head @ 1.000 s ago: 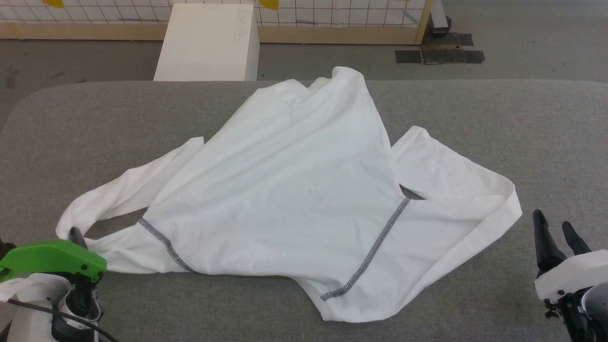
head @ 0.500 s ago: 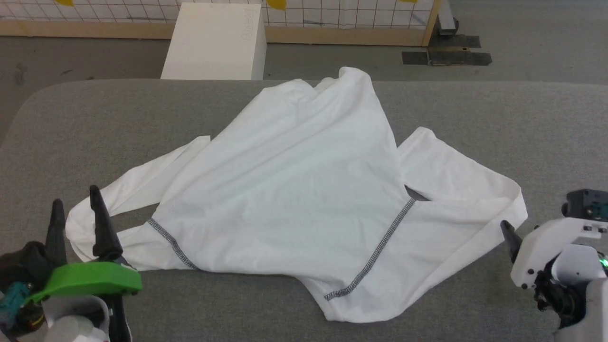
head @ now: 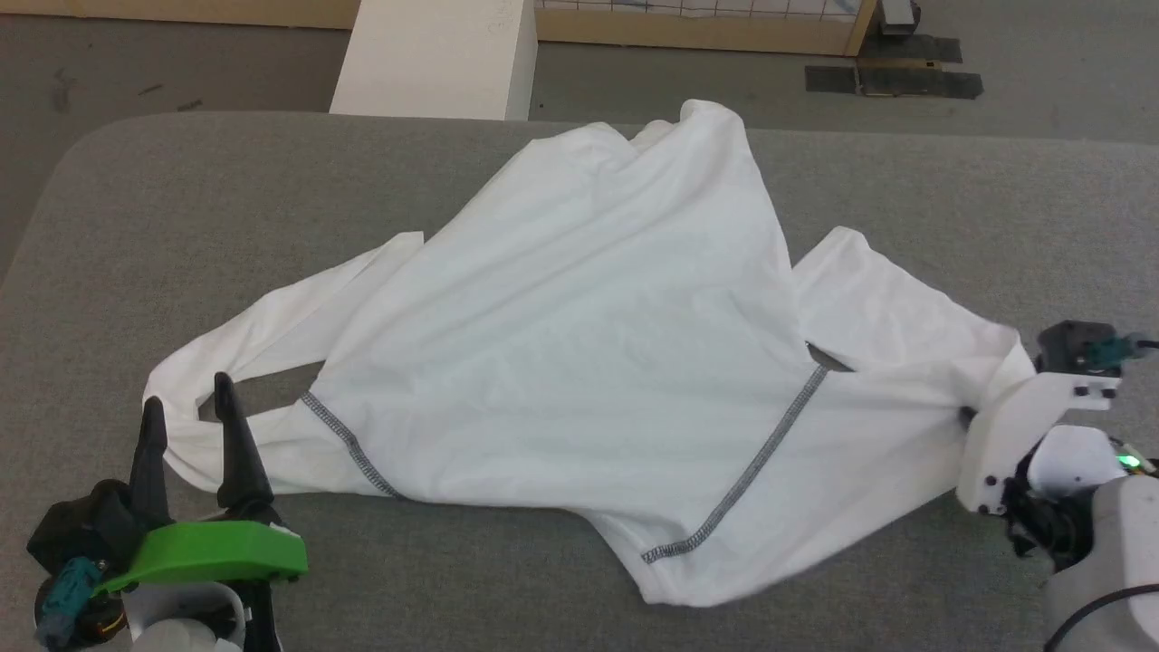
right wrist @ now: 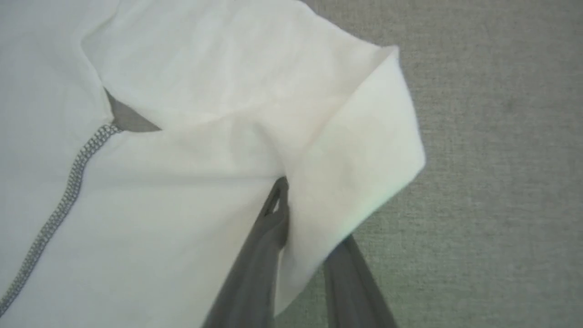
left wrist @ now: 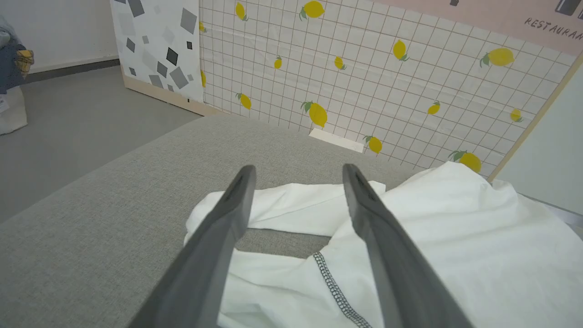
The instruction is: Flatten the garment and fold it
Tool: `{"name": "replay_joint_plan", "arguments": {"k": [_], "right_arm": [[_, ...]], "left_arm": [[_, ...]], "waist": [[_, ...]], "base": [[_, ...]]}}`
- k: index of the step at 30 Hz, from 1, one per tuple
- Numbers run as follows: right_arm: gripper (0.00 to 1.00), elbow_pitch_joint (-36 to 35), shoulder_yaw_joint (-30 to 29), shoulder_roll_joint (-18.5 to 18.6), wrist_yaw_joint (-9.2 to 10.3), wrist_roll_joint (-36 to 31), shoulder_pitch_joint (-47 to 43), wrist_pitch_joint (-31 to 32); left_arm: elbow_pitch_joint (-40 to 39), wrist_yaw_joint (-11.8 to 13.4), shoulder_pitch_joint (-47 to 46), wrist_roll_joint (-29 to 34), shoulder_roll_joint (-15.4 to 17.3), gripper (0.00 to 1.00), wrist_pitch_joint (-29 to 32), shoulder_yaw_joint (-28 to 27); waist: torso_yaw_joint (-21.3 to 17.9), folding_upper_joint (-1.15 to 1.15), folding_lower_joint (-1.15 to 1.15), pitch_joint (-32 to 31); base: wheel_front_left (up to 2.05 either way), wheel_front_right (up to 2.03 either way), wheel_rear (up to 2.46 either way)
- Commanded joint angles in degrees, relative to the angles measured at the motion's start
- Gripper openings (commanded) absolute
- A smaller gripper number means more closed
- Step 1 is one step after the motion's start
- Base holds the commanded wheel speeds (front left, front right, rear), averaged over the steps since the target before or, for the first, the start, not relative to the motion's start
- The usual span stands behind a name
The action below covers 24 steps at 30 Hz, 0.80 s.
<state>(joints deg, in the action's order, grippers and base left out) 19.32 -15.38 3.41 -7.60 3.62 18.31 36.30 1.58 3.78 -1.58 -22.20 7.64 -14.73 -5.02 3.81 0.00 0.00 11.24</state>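
The white T-shirt lies crumpled across the grey table, with dark zigzag seams near its front. My left gripper is open at the lower left. Its fingers point level, well above the bend of the shirt's left sleeve. My right gripper is at the shirt's right sleeve. In the right wrist view one finger lies on top of the folded sleeve edge and the other runs beneath it, so the gripper is shut on that fold.
A white rectangular box stands on the floor beyond the table's far edge. The grey padded table has bare surface left and right of the shirt. A tiled lemon-print partition stands behind the table.
The head camera has tilted down and shifted. My left gripper rose from the corner to point at the left sleeve. My right gripper moved in onto the right sleeve edge.
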Motion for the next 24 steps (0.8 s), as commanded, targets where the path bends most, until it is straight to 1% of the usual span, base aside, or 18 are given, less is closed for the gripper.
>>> {"name": "replay_joint_plan", "arguments": {"k": [1,3,7,10,12,13,14,17,20,22,24], "right_arm": [[0.00,-0.43,-1.78,1.47,0.11,0.30,0.92,-0.65],[0.00,-1.45,-4.75,3.31,0.11,0.06,1.24,-1.13],[0.00,-2.54,-10.52,6.94,0.11,-1.05,0.98,-0.13],[0.00,-3.27,-15.58,7.58,0.11,-3.01,0.75,0.08],[0.00,-3.48,-18.74,7.28,0.11,-4.42,0.91,-1.50],[0.19,-3.37,-19.53,6.99,0.11,-5.25,0.91,-2.34],[1.00,-3.20,-20.09,6.43,0.11,-6.14,0.83,-3.18],[1.00,-4.23,-21.18,3.98,0.11,-5.49,1.49,-7.78],[1.00,-7.45,-21.99,1.52,0.11,-1.79,1.19,-14.43],[1.00,-10.19,-20.05,0.57,0.11,0.78,-0.75,-17.88],[1.00,-12.73,-17.48,0.03,0.11,2.83,-3.90,-19.86]], "left_arm": [[0.30,-0.52,-0.56,0.74,-0.42,1.00,-0.26,-0.47],[0.85,-1.11,-0.73,1.18,-0.78,1.00,-0.26,-0.81],[1.91,-2.22,-1.23,2.04,-1.31,1.00,-0.26,-1.11],[2.66,-2.83,-1.74,2.43,-1.71,1.00,-0.27,-1.23],[2.89,-3.01,-1.95,2.81,-2.01,1.00,-0.27,-1.20],[3.00,-3.09,-2.03,2.93,-2.14,1.00,-0.27,-1.20],[3.24,-3.28,-2.16,3.02,-2.25,1.00,-0.27,-1.26],[4.04,-3.88,-2.21,3.17,-2.46,1.00,-0.27,-1.42],[4.51,-4.30,-2.19,3.51,-2.74,1.00,-0.27,-0.93],[4.65,-4.74,-2.14,3.65,-2.91,1.00,-0.27,-0.12],[4.81,-5.16,-2.18,3.66,-3.06,1.00,0.28,1.05]], "waist": [[-0.14,0.00,0.00,-0.08],[-0.30,0.00,0.00,-0.25],[-0.74,0.00,0.00,-0.45],[-1.01,0.00,0.00,-0.35],[-1.21,0.00,0.00,-0.30],[-1.26,0.00,0.00,-0.33],[-1.27,0.00,0.00,-0.44],[-1.42,0.00,0.00,-1.20],[-1.20,0.00,0.00,-2.45],[-1.07,0.00,0.00,-3.33],[-1.01,0.00,0.00,-3.94]], "base": [[0.00,0.00,0.00],[0.00,0.00,0.00],[0.00,0.00,0.00],[0.00,0.00,0.00],[0.00,0.00,0.00],[0.00,0.00,0.00],[0.00,0.00,0.00],[0.00,0.00,0.00],[0.00,0.00,0.00],[0.00,0.00,0.00],[0.00,0.00,0.00]]}}
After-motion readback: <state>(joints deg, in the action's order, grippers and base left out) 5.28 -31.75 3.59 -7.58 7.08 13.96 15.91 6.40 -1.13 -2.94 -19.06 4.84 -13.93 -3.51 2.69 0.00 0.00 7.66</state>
